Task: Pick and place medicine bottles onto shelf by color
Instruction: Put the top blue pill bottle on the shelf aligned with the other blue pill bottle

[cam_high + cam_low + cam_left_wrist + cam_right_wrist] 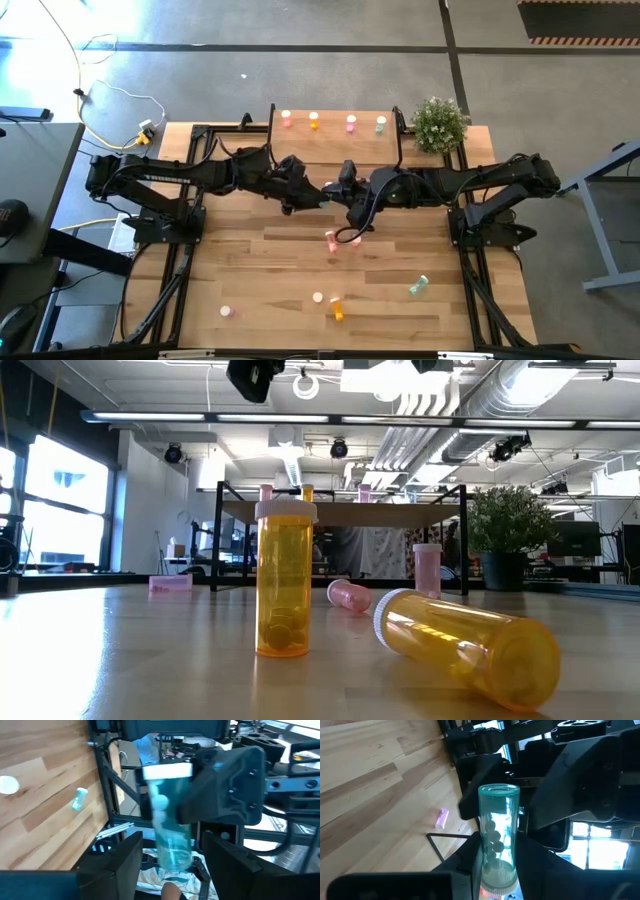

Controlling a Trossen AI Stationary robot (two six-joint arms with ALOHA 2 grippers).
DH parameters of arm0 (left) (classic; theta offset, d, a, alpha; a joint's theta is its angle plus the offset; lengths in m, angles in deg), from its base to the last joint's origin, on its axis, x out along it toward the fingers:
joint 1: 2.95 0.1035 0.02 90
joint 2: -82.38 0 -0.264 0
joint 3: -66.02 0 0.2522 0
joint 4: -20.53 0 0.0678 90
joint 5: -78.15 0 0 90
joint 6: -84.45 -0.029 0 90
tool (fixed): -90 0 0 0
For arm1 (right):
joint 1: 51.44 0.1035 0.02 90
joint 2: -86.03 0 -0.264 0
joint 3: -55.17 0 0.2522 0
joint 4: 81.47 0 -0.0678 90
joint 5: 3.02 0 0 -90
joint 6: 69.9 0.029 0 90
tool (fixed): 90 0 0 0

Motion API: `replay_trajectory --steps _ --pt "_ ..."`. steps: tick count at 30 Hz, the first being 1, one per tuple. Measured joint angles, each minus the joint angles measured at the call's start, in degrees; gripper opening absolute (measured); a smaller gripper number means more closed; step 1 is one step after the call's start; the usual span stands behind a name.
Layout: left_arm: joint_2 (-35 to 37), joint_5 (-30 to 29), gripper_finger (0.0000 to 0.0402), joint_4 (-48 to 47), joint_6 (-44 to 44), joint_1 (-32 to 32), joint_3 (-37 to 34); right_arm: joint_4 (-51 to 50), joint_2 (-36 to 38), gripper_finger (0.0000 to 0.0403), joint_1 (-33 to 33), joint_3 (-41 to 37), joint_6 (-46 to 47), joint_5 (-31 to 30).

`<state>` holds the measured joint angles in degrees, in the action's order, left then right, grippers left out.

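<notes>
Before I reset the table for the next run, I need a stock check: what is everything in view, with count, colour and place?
shelf bottles: four; pink, orange, pink, teal; in a row on the shelf
pink bottles: three; two at mid-table, one front left
orange bottles: two; front centre, one upright, one lying
lying teal bottle: one; front right
held teal bottle: one; in the air between the grippers
plant: one; green; beside the shelf's right end
table: one; light wood
right gripper: shut on the held teal bottle
left gripper: open, fingers flanking that bottle
</notes>
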<state>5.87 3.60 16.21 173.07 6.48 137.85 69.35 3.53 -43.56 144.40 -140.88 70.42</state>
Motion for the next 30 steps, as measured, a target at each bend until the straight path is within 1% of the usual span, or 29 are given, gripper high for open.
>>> replay_trajectory --steps 10,17,27,30 --pt "-0.45 0.67 0.0135 1.3 1.23 -0.02 0.0 0.3 -0.02 0.0081 0.0 0.0 0.0 0.0" --pt "-1.44 1.17 0.0101 1.3 1.44 -0.02 0.01 -0.44 -0.11 0.0081 0.0 -0.09 -0.31 -0.2" --pt "-1.44 1.09 0.0096 2.12 1.27 -0.02 0.0 -0.18 -0.06 0.0081 0.02 -0.09 -0.02 -2.01" --pt "-1.44 1.32 0.0096 2.23 1.4 -0.01 0.0 -0.07 -0.04 0.0088 0.07 -0.09 0.68 -2.05"
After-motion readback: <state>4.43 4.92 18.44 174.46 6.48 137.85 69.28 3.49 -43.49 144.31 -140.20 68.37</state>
